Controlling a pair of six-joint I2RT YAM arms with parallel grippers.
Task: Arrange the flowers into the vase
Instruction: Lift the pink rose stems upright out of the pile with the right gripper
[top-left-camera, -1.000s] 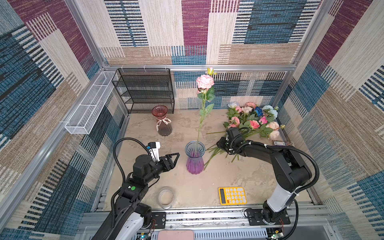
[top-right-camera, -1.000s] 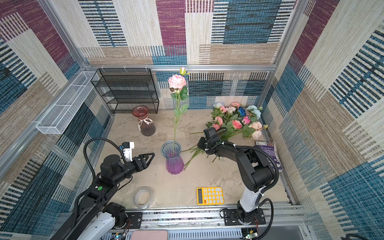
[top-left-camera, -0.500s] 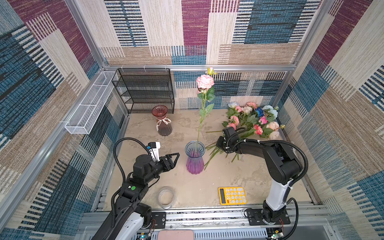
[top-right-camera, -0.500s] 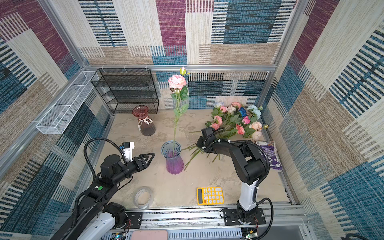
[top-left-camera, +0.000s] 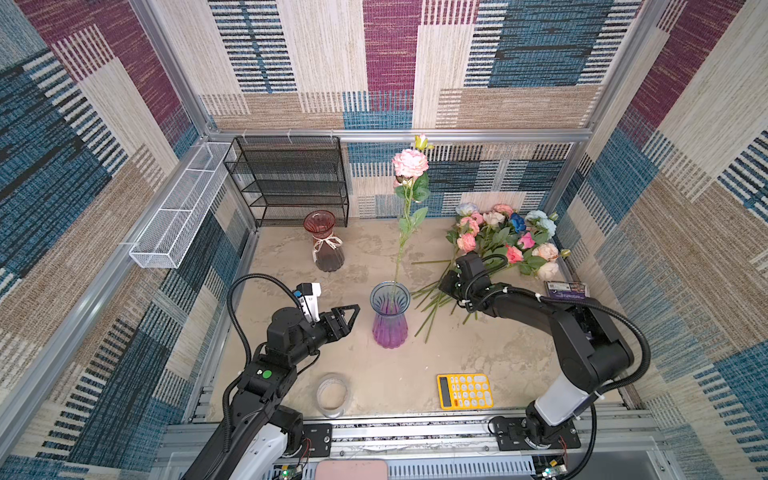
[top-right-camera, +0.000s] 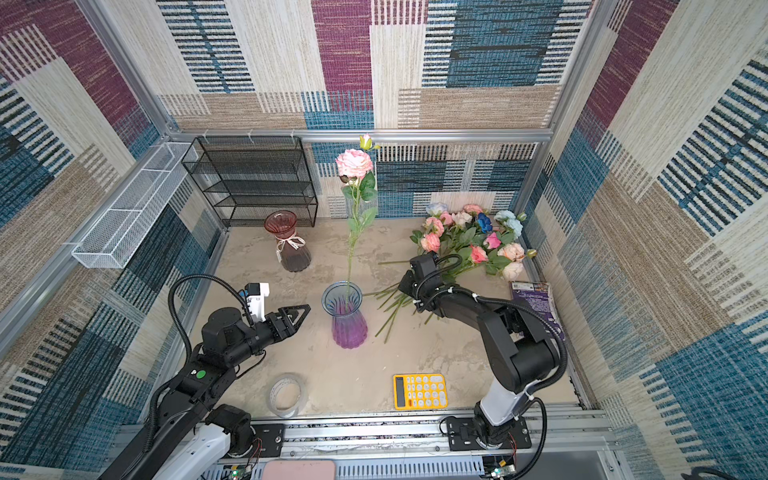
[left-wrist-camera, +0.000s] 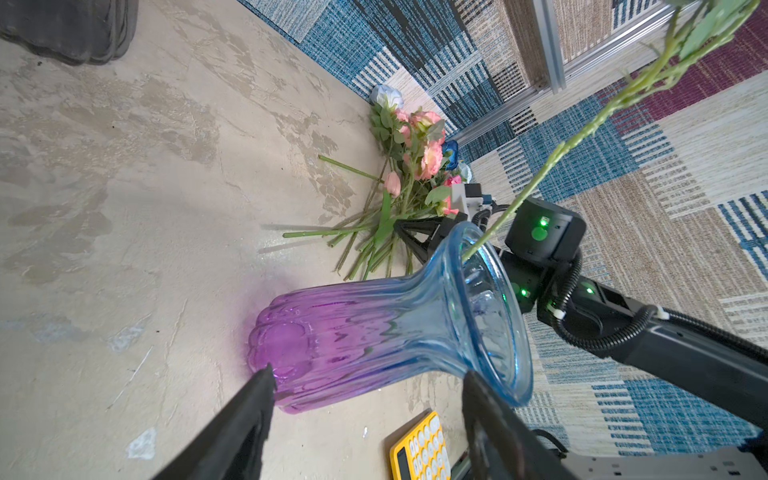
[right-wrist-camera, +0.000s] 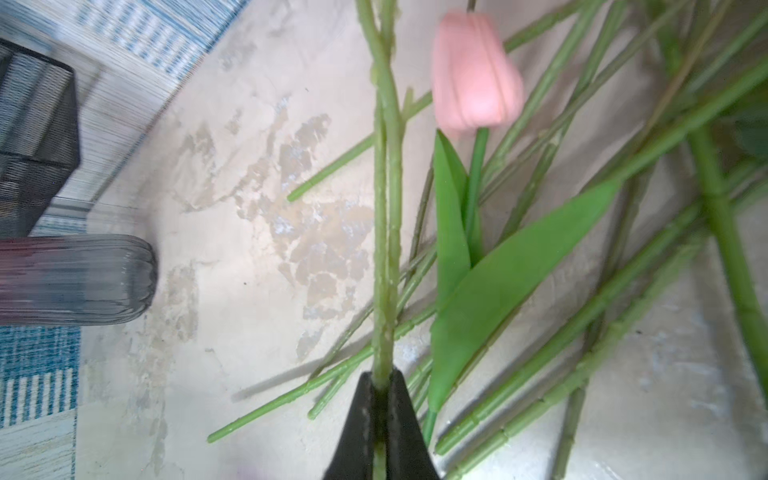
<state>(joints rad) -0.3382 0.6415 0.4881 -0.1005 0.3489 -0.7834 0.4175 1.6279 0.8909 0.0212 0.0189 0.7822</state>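
Note:
A purple-and-blue glass vase (top-left-camera: 388, 318) (top-right-camera: 348, 320) (left-wrist-camera: 374, 332) stands mid-table with one tall pink rose (top-left-camera: 410, 163) in it. The other flowers (top-left-camera: 500, 239) (top-right-camera: 469, 237) lie in a pile at the back right, stems fanned toward the vase. My right gripper (top-left-camera: 446, 286) (top-right-camera: 404, 286) (right-wrist-camera: 381, 380) sits low over the stem ends, shut on one green stem (right-wrist-camera: 386, 208). A pink bud (right-wrist-camera: 473, 75) lies beside that stem. My left gripper (top-left-camera: 350, 316) (top-right-camera: 301, 312) (left-wrist-camera: 369, 376) hovers open just left of the vase, holding nothing.
A dark red vase (top-left-camera: 328, 245) with a bow stands at the back, in front of a black mesh shelf (top-left-camera: 291, 178). A white wire basket (top-left-camera: 178, 208) hangs on the left wall. A yellow calculator (top-left-camera: 464, 390), a tape roll (top-left-camera: 332, 394) and a purple booklet (top-left-camera: 567, 289) lie around.
My right gripper closed on one stem. The left arm stayed still.

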